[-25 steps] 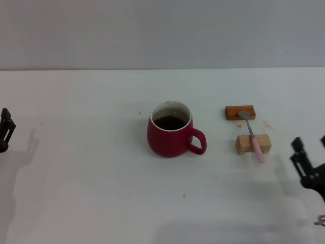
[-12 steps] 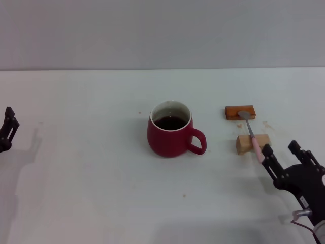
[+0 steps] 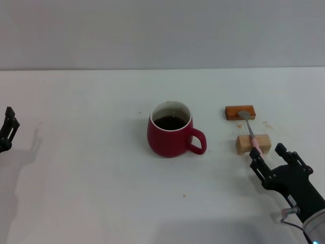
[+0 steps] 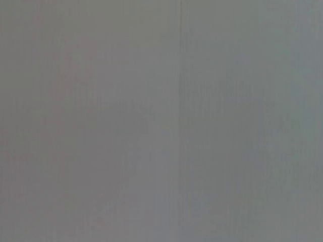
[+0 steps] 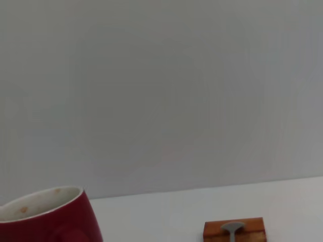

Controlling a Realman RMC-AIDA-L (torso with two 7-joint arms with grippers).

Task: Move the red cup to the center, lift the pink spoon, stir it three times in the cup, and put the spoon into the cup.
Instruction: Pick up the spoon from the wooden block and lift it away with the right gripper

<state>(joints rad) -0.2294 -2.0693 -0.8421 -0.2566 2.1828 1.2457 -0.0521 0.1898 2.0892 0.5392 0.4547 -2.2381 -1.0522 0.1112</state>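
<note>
Since a second ago the right gripper has come in from the right edge toward the spoon's handle end; the left gripper has shifted only slightly at the left edge. Cup, spoon and blocks lie as before.

Left: the left gripper sits at the far left edge of the head view, above the white counter, well apart from everything. Only part of it shows; cannot tell whether its fingers are spread or closed. The left wrist view shows only a plain grey surface.

Centre: the cup stands upright on the counter, handle pointing to the robot's right, dark liquid inside. Nothing touches it. In the right wrist view its rim and side show.

Right of the cup: the spoon lies across two wooden blocks, its grey bowl on the far, orange-brown block, its pink handle over the near, pale block, the handle end reaching past that block toward the robot. The right wrist view shows the orange-brown block with the spoon bowl on it.

Right, near edge: the right gripper has its fingers spread apart, gripping nothing, just short of the spoon's handle end. I cannot tell whether any finger touches the handle.
</note>
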